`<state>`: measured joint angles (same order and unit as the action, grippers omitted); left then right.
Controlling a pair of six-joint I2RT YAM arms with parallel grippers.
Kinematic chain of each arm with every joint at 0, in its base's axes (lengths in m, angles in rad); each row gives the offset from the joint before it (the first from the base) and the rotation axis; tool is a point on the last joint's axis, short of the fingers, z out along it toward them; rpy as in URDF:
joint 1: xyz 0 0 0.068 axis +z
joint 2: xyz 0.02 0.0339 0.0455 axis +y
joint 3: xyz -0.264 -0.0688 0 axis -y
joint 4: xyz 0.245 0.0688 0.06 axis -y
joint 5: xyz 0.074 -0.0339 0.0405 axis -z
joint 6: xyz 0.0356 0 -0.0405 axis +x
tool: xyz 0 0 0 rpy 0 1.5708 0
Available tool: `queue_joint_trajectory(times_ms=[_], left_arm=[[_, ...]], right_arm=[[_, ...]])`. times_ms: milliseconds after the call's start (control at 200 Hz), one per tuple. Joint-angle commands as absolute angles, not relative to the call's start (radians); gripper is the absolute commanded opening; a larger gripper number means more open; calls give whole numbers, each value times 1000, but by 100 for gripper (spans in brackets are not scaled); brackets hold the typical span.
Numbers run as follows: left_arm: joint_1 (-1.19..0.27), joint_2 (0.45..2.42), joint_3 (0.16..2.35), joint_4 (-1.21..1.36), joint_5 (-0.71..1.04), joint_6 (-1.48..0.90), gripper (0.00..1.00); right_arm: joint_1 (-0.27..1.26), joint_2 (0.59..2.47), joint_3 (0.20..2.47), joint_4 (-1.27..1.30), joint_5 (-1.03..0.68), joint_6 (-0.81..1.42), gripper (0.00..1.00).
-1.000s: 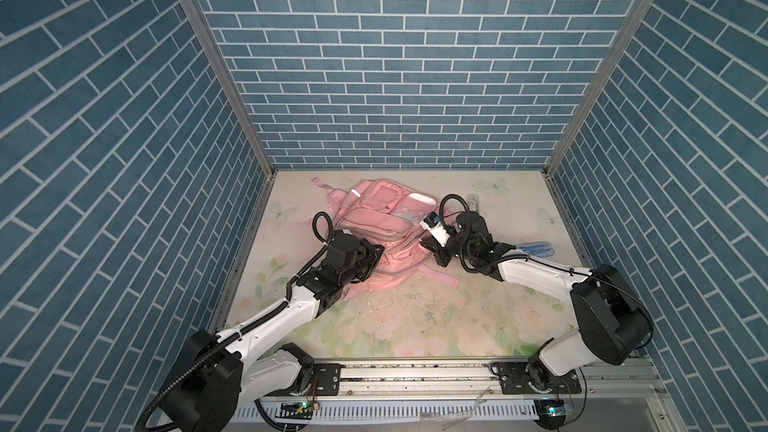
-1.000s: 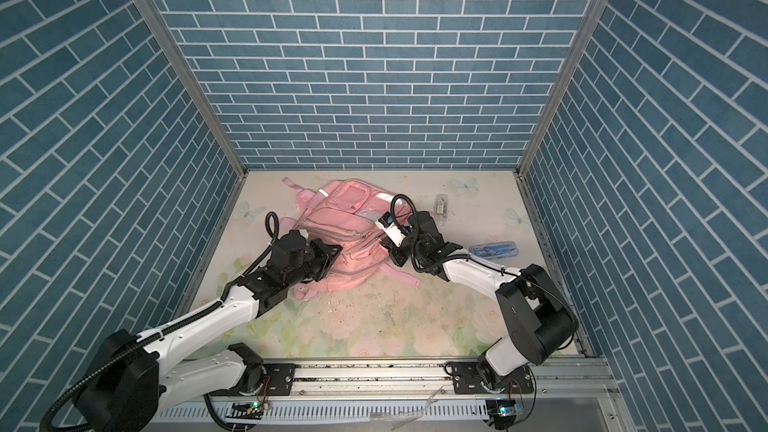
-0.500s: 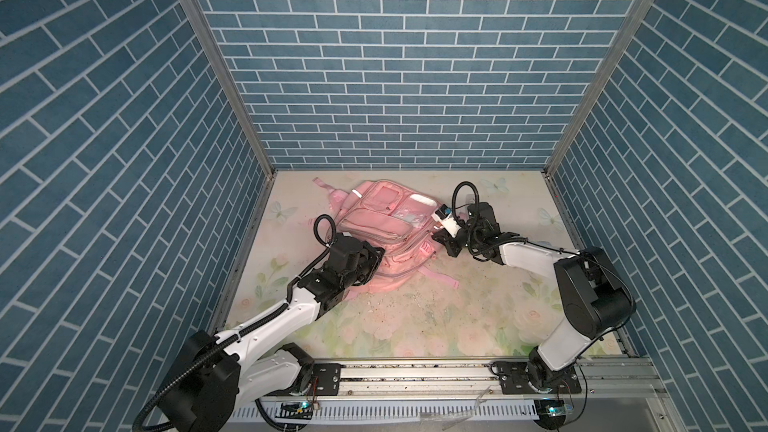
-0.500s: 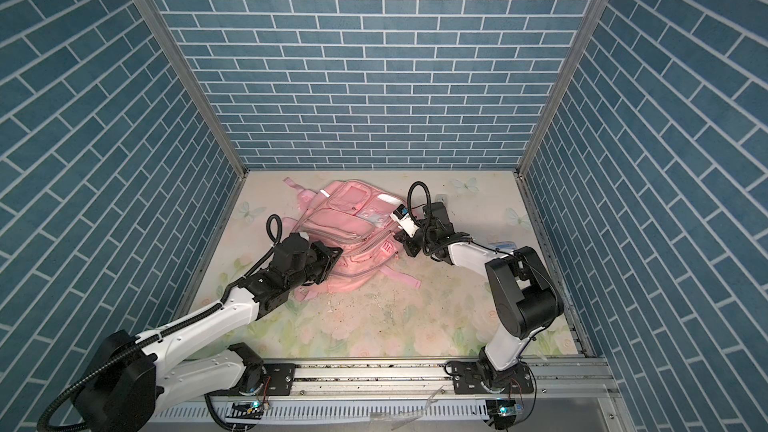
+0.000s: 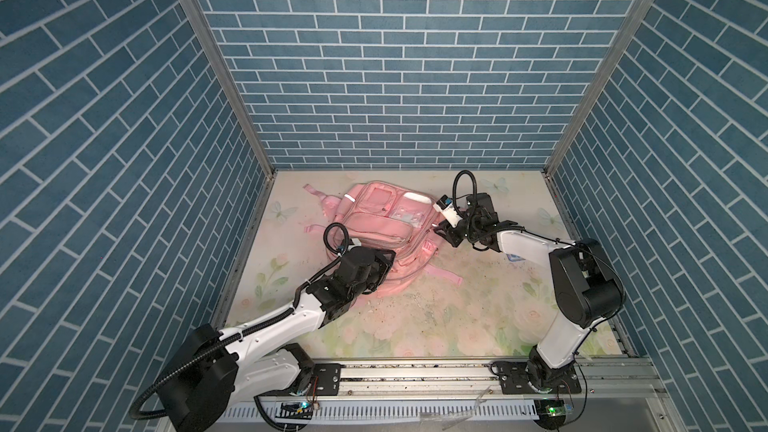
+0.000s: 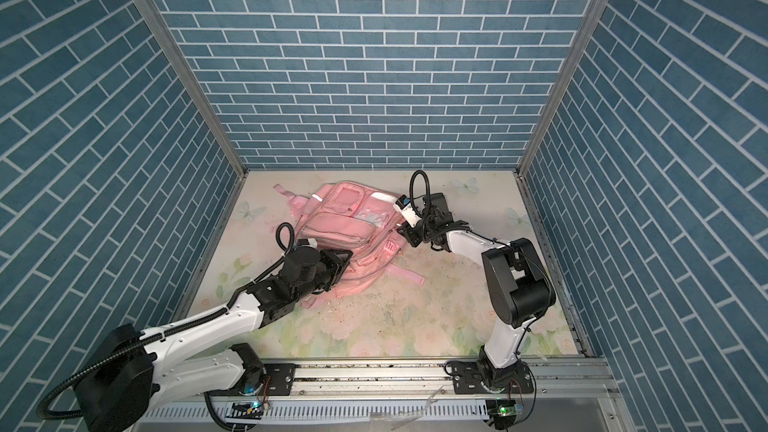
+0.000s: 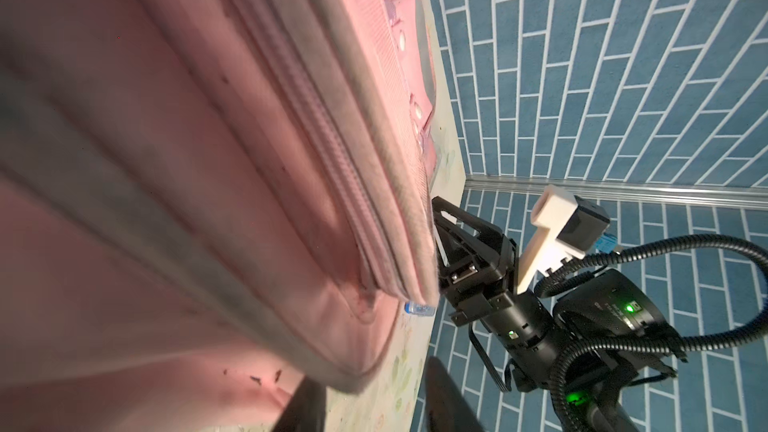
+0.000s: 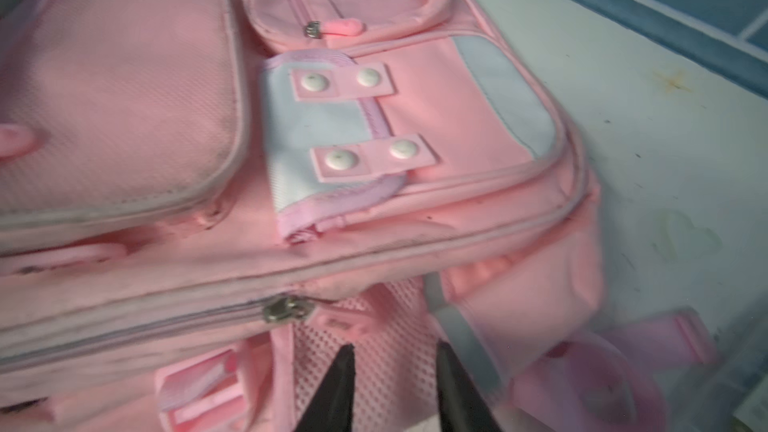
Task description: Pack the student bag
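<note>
- Top views: the student bag (image 5: 382,222) lies flat on the floral table (image 5: 415,326), back of centre, with its pocket face up. One strap (image 5: 444,277) trails out toward the front.
- The left gripper (image 5: 386,261) sits at the bag's near edge and the right gripper (image 5: 444,231) at its right-hand edge. The jaw gap is too small to read here.
- Surface and room: the printed mat is littered with dark crumbs (image 5: 415,299) in front of the bag. Blue brick-pattern walls (image 6: 374,76) close three sides and a rail (image 6: 374,371) runs along the front. A small blue item (image 5: 514,258) shows just beside the right forearm, mostly hidden.
- Left wrist view: the left gripper's fingers (image 7: 305,403) stand apart with bare mat between them and hold nothing. The bag's zipped side seam fills the frame just above them. The right gripper shows beyond the bag's corner.
- Right wrist view: the right gripper (image 8: 394,349) is partly spread and empty, its tips over the pink mesh side panel. The silver zip slider (image 8: 286,310) lies close by, off to one side of the tips.
- Judgement: the step looks like a re-grip before the main zip is worked.
- To do it well, the right jaws should shift onto the slider's tab, not the mesh, and close narrow.
- The left jaws should pinch fabric near the seam, so the soft bag is braced and does not slide on the mat.
- Risk: the mesh or the loose strap may get caught in the jaws.
</note>
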<state>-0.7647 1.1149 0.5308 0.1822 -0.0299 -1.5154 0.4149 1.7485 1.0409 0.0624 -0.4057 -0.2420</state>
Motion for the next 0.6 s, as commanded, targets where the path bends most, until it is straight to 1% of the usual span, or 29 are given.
queue_joint_trajectory(times_ms=[0,80,170,280,365,420,470,530,595], left_arm=[[-766,1062,598,95,-61,-1414,51],[-764,1019,633,0,-82,-1333,55],[-745,969,666,-94,-98,-1247,57],[-668,950,744,-238,-18,-1085,56],[-617,977,824,-364,19,-893,56],[-595,1006,880,-410,28,-727,56],[-584,1034,918,-433,35,-584,56],[-576,1069,947,-420,121,-369,56],[-575,1107,964,-420,176,-189,56]], right_arm=[[390,1665,1003,79,-381,-184,43],[376,1601,975,84,-378,-152,48],[370,1542,974,39,-354,-124,50],[367,1466,933,30,-290,-44,54],[367,1403,859,55,-271,31,56],[368,1365,804,78,-286,59,56],[369,1330,761,93,-288,101,58],[387,1291,723,91,-244,130,61],[446,1246,683,87,-180,90,62]])
